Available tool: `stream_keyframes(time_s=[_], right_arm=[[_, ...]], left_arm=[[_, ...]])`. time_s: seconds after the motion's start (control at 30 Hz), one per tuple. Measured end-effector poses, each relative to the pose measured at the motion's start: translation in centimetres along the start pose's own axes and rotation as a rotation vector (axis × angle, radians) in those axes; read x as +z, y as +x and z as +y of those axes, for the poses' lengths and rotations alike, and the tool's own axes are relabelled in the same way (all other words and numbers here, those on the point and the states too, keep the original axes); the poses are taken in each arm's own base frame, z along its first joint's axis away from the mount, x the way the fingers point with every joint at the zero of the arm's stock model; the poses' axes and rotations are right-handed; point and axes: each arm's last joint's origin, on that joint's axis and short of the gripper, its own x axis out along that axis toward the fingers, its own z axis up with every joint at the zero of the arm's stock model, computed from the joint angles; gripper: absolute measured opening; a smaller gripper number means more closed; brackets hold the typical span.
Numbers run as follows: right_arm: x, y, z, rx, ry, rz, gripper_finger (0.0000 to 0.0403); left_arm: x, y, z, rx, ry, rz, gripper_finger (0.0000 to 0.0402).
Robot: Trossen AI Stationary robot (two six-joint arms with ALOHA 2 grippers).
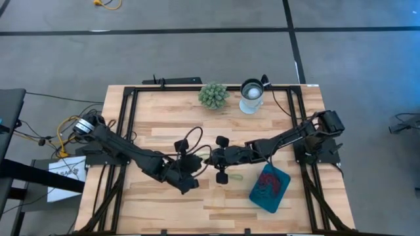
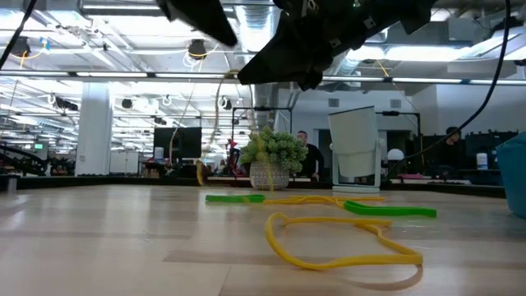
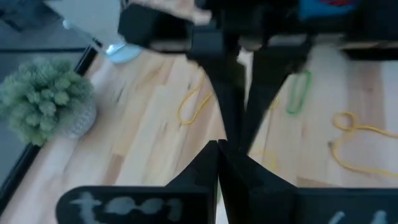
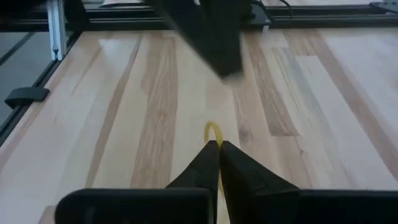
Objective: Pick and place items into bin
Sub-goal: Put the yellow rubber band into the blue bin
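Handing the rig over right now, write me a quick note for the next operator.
Right gripper: mid-table, shut on a yellow band.
Left gripper: shut, empty, close beside it.
Teal bin: front right, already holding red and blue bands.
Left on the table: a yellow loop and two green bands.
Next, probably: carry the yellow band to the bin, then clear the rest.

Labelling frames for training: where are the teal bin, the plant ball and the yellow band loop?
teal bin (image 1: 281,195), high view, bare rim corner.
plant ball (image 1: 213,96), high view, top centre.
yellow band loop (image 2: 329,264), low view, near strand.
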Motion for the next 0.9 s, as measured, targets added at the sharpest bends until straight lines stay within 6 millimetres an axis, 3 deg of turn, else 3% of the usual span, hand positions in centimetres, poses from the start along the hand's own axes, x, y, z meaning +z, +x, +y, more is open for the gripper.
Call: stream_keyframes(time_s=[0.17, 0.23, 0.3, 0.43, 0.67, 0.8, 0.9], right_arm=[[0.9, -1.2, 0.2, 0.006, 0.008, -0.016, 0.0002], [1.2, -2.6, 0.5, 0.012, 0.008, 0.007, 0.0001], [2.1, -4.4, 0.9, 0.030, 0.027, 0.004, 0.0001], [2.6, -10.1, 2.2, -0.018, 0.090, 0.079, 0.0001], [0.9, -19.7, 5.0, -0.070, 0.282, 0.158, 0.0001], [-0.8, -22.8, 6.3, -0.113, 0.364, 0.186, 0.0000], [-2.3, -23.7, 7.1, -0.158, 0.404, 0.233, 0.0000]], left_arm=[[0.6, -1.8, 0.2, -0.052, 0.057, -0.020, 0.0015], [0.5, -2.4, 0.6, -0.040, 0.064, -0.022, 0.0025], [0.2, -2.8, 1.0, 0.006, 0.069, -0.010, 0.0034], [-0.4, -3.6, 2.2, 0.121, 0.048, 0.009, 0.0041], [-1.4, -4.0, 3.3, 0.240, 0.006, 0.038, 0.0041], [-1.5, -4.1, 3.5, 0.277, 0.006, 0.032, 0.0041], [-1.5, -4.1, 3.6, 0.297, 0.012, 0.023, 0.0041]])
